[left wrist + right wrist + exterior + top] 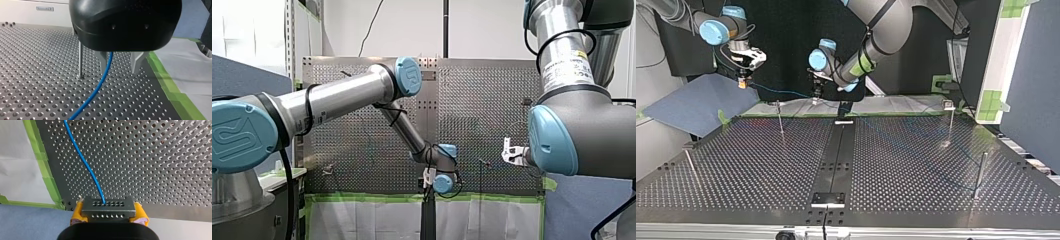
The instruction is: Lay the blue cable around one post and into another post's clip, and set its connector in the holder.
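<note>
A: What has my right gripper (108, 210) got?

B: Its yellow pads (78, 211) are clamped on the grey perforated metal connector block (108, 206). The thin blue cable (85, 162) runs ahead from it.

A: And my left gripper (120, 62)?

B: Its pale wedge fingers (137, 60) are apart, and the cable hangs between them. A slim steel post (80, 57) stands just beside it on the dimpled metal table (37, 75), which is edged with green tape (170, 87).

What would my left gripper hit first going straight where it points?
The left gripper would probably meet the perforated table, beside the post's base; the blue cable hangs between its fingers.
</note>
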You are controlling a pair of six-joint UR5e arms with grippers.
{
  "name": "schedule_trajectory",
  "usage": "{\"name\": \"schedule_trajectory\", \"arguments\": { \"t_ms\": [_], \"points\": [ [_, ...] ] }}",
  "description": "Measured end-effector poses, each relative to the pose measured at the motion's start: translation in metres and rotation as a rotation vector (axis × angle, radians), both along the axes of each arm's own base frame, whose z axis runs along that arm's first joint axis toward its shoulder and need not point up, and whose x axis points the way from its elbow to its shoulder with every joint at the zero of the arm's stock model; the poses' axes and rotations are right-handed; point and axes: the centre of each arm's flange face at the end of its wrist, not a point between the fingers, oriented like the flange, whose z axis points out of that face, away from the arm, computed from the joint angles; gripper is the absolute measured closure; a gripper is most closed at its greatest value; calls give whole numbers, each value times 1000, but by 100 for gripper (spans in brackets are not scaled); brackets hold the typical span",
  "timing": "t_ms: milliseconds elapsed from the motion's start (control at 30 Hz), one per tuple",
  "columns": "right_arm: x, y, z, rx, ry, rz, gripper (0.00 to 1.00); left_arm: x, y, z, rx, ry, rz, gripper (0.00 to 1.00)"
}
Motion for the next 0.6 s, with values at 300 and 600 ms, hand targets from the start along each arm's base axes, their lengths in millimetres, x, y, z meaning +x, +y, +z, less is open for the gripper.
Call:
{"name": "schedule_trajectory", "arguments": {
  "t_ms": [300,600],
  "points": [
    [0,-1,0,-5,-1,-2,100,-3,-6,12,-7,-9,-8,64],
    [-3,-3,1,-18,0,-9,100,-12,-11,10,1,2,-21,84]
  ]
}}
